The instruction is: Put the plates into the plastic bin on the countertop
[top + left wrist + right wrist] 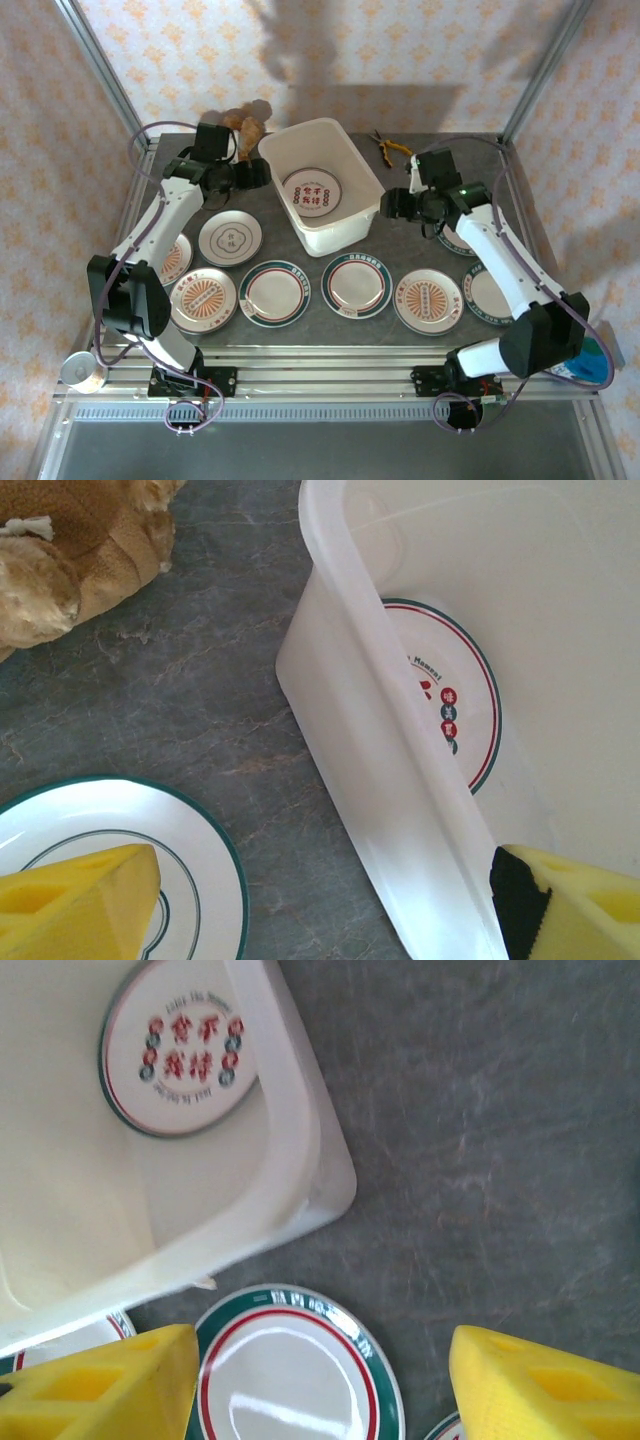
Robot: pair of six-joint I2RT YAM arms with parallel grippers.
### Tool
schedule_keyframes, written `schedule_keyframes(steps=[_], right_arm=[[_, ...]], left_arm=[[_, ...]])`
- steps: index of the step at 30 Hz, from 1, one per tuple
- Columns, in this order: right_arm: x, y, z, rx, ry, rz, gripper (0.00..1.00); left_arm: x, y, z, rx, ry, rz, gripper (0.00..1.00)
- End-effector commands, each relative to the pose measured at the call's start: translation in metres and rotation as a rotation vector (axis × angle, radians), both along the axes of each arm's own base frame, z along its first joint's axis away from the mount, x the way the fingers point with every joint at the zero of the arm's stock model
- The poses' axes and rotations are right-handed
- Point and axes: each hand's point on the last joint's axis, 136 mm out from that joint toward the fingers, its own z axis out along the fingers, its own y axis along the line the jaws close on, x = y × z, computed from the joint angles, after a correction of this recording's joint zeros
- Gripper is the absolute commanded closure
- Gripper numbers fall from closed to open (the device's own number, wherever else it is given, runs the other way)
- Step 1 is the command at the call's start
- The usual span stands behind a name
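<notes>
The white plastic bin [352,222] stands at the back middle of the dark countertop [400,240], with one red-lettered plate [312,192] lying flat inside. Several more plates lie in a row in front, among them a green-rimmed one [356,285]. My left gripper [262,175] is open and straddles the bin's left wall [370,780], one yellow finger [570,905] inside and the other over a green-rimmed plate [200,860]. My right gripper [388,206] hangs open by the bin's near right corner, above a green-and-red-rimmed plate [290,1370], holding nothing.
A brown lumpy object [240,122] lies behind the bin at the left, and pliers [388,145] lie at the back right. Aluminium rails [320,355] frame the countertop. A white cup-like cylinder [82,370] sits off its front left corner.
</notes>
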Motion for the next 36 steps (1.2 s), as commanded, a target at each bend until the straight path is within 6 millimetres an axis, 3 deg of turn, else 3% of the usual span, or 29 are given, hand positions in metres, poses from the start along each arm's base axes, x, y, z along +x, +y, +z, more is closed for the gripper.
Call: schedule_keyframes(steps=[1, 6, 10, 22, 36], right_arm=[[-0.015, 0.005, -0.033, 0.020, 0.117, 0.024, 0.37], [-0.023, 0.006, -0.077, 0.016, 0.244, -0.004, 0.45], [-0.032, 0.007, -0.101, 0.016, 0.327, -0.010, 0.49], [-0.044, 0.012, -0.150, -0.097, 0.435, -0.034, 0.56], [-0.049, 0.007, -0.179, -0.158, 0.475, -0.045, 0.56]], left_arm=[[0.006, -0.002, 0.011, -0.002, -0.028, 0.000, 0.11], [0.005, -0.002, 0.015, 0.000, -0.031, 0.002, 0.12], [0.003, -0.004, 0.015, -0.001, -0.040, -0.011, 0.12], [0.004, -0.008, 0.006, -0.006, -0.032, -0.036, 0.11], [0.004, -0.006, 0.005, 0.030, -0.018, -0.060, 0.11]])
